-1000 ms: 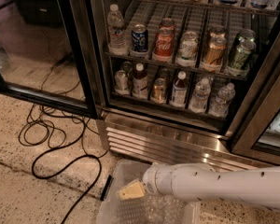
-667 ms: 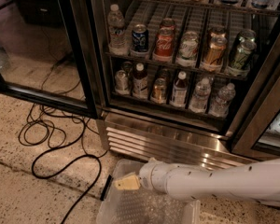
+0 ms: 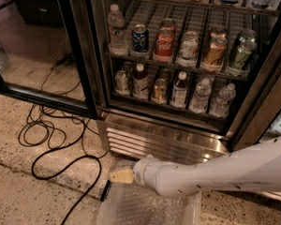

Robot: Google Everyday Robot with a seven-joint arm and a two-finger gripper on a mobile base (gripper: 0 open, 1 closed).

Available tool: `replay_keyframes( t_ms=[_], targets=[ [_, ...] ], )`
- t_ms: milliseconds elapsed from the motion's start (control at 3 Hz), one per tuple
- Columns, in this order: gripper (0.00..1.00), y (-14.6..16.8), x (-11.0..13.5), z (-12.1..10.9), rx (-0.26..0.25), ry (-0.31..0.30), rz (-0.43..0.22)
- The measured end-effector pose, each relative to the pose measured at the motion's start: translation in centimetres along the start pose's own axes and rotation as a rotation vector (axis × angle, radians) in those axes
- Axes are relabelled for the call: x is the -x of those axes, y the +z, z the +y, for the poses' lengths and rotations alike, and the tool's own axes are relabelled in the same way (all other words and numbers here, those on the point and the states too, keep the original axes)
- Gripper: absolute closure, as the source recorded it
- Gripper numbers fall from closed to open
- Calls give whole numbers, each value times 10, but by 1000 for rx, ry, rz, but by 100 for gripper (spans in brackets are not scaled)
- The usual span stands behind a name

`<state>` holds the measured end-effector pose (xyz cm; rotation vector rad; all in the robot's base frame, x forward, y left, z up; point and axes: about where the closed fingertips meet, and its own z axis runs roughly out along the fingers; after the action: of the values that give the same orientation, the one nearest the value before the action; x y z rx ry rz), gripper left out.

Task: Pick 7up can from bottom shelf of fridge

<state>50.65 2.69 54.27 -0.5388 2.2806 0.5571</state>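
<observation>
The fridge point(image 3: 96, 69) stands open, its glass door point(image 3: 37, 46) swung out to the left. On the bottom shelf point(image 3: 171, 108) the 7up can point(image 3: 121, 80), small and silvery with a greenish tint, stands at the far left. Right of it are a dark bottle point(image 3: 140, 81), a gold-amber can point(image 3: 159, 90) and several clear bottles. My gripper point(image 3: 121, 176) is at the end of the white arm point(image 3: 210, 172), low above the floor in front of the steel base grille point(image 3: 150, 142). It is well below the can, roughly under it, and holds nothing that I can see.
The upper rack point(image 3: 178, 62) holds several cans and a water bottle. Black cables point(image 3: 51, 135) loop over the speckled floor at the left. A clear plastic bin point(image 3: 150, 205) lies under the arm. The dark door frame point(image 3: 42, 100) juts out at the left.
The gripper has moved a little to the left, closer to the base grille. Nothing in the fridge has moved.
</observation>
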Motion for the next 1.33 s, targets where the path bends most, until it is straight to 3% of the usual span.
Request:
replay_keyframes(
  t_ms=[667, 1333],
  targets=[
    [0, 20, 6, 3, -30, 8, -61],
    [0, 47, 48, 0, -67, 75, -267]
  ],
)
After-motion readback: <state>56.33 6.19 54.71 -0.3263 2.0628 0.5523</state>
